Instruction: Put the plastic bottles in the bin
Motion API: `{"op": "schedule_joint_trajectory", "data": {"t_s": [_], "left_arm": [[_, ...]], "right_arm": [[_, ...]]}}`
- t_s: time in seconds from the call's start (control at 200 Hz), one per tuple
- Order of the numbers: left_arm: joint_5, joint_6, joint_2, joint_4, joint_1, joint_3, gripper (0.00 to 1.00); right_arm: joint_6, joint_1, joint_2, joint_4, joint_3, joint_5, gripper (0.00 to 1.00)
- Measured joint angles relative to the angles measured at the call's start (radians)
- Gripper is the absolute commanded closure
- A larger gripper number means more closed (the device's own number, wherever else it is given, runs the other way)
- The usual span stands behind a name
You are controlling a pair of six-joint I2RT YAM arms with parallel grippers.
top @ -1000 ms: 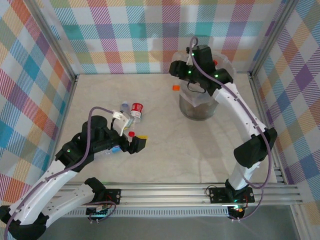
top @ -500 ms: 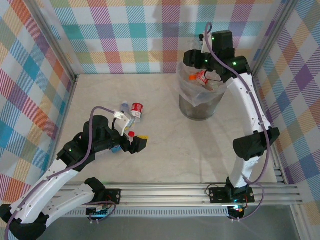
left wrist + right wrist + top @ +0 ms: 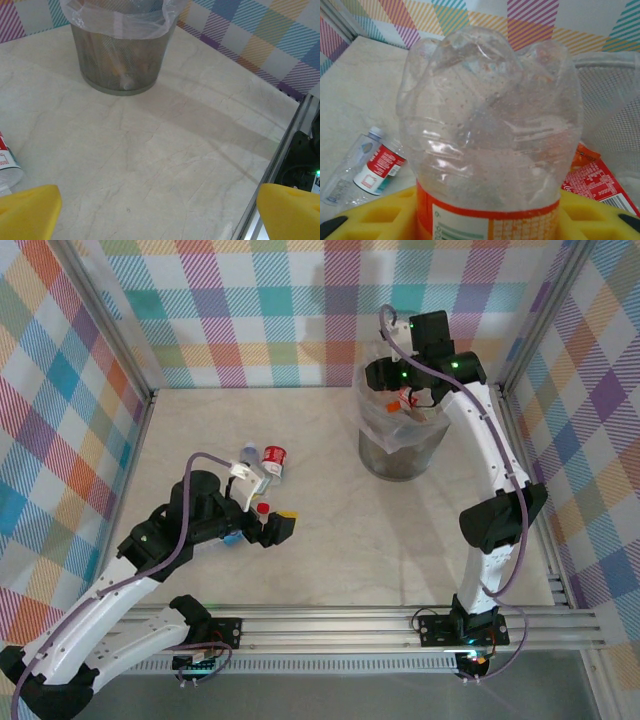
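Note:
My right gripper (image 3: 405,397) hangs over the bin (image 3: 400,462), opening around a clear plastic bottle (image 3: 490,125) with an orange label, still between its yellow fingers (image 3: 360,220). The bin's mesh wall (image 3: 615,105) is to the right, and a red-labelled bottle (image 3: 595,186) lies inside it. My left gripper (image 3: 266,530) stands open well above the table, nothing between its yellow fingertips (image 3: 27,210). Beside it is a red-capped bottle (image 3: 262,508). Two more bottles (image 3: 275,460) lie just beyond. The bin (image 3: 122,60) stands ahead in the left wrist view.
A bottle's end (image 3: 7,162) pokes in at the left edge of the left wrist view. Something blue (image 3: 232,538) lies under the left arm. Checked walls close the table on three sides, and a metal rail (image 3: 400,620) runs along the near edge.
The right arm has shifted slightly right over the bin, the orange-labelled bottle still between its fingers. The left arm has barely moved.

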Motion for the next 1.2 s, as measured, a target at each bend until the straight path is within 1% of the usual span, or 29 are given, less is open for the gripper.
{"op": "schedule_joint_trajectory", "data": {"t_s": [0.175, 0.265, 0.455, 0.63, 0.805, 0.9, 0.935, 0.99, 1.055, 1.085, 1.2], "left_arm": [[-0.012, 0.000, 0.009, 0.000, 0.000, 0.000, 0.00], [-0.018, 0.000, 0.010, 0.000, 0.000, 0.000, 0.00], [-0.023, 0.000, 0.021, -0.001, 0.000, 0.000, 0.00], [-0.025, 0.000, 0.028, -0.004, 0.000, 0.000, 0.00], [-0.025, 0.000, 0.028, -0.009, 0.000, 0.000, 0.00], [-0.024, 0.000, 0.028, -0.010, 0.000, 0.000, 0.00], [-0.025, 0.000, 0.028, -0.010, 0.000, 0.000, 0.00], [-0.025, 0.000, 0.028, -0.010, 0.000, 0.000, 0.00], [-0.024, 0.000, 0.028, -0.010, 0.000, 0.000, 0.00], [-0.025, 0.000, 0.028, -0.010, 0.000, 0.000, 0.00], [-0.024, 0.000, 0.028, -0.010, 0.000, 0.000, 0.00]], "right_arm": [[-0.064, -0.002, 0.005, -0.020, -0.013, 0.022, 0.47], [-0.087, -0.003, 0.011, -0.033, -0.013, 0.026, 0.40], [-0.114, -0.006, 0.020, -0.054, -0.017, 0.026, 0.30], [-0.118, -0.009, 0.020, -0.060, -0.020, 0.026, 0.25], [-0.114, -0.015, 0.020, -0.058, -0.037, 0.026, 0.26], [-0.090, -0.022, 0.020, -0.055, -0.049, 0.026, 0.30], [-0.069, -0.024, 0.020, -0.052, -0.050, 0.026, 0.33], [-0.045, -0.027, 0.020, -0.048, -0.049, 0.027, 0.35], [-0.002, -0.029, 0.026, -0.061, -0.029, 0.031, 0.34], [0.020, -0.029, 0.036, -0.075, -0.003, 0.033, 0.32], [0.115, -0.029, 0.083, -0.123, 0.103, 0.036, 0.33]]}}
